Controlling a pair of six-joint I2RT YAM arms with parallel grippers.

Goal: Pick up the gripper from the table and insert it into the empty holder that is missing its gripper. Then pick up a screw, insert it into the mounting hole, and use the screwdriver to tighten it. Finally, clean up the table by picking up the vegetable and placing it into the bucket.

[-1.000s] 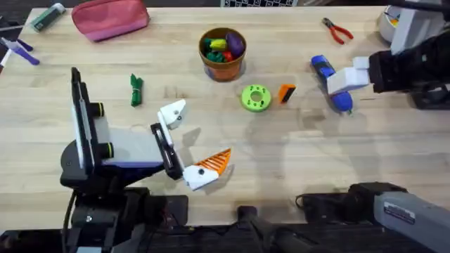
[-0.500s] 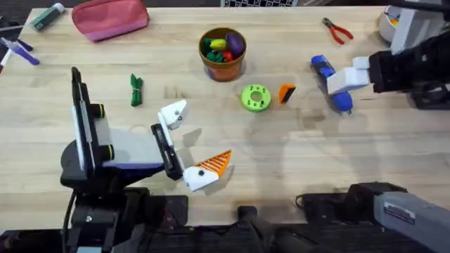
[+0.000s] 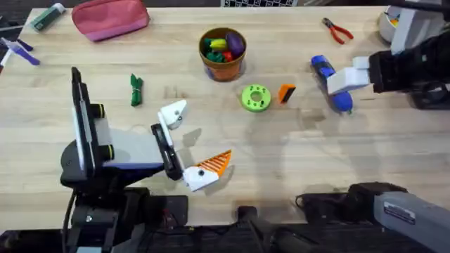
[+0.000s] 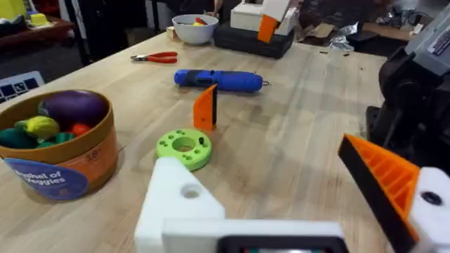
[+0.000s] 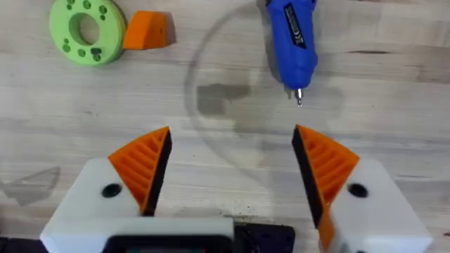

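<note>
While the overhead hides its gap, the right wrist shows the right pincer spread open.

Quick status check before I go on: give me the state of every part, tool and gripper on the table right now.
Orange gripper tip: loose on the table, beside the green disc.
Holder: empty, no orange tip.
Screwdriver: lying flat, not gripped.
Vegetable: on the table, outside the bucket.
Bucket: upright, holding toy veggies.
Left gripper: open, holding nothing.
Right gripper: open, over the screwdriver.
</note>
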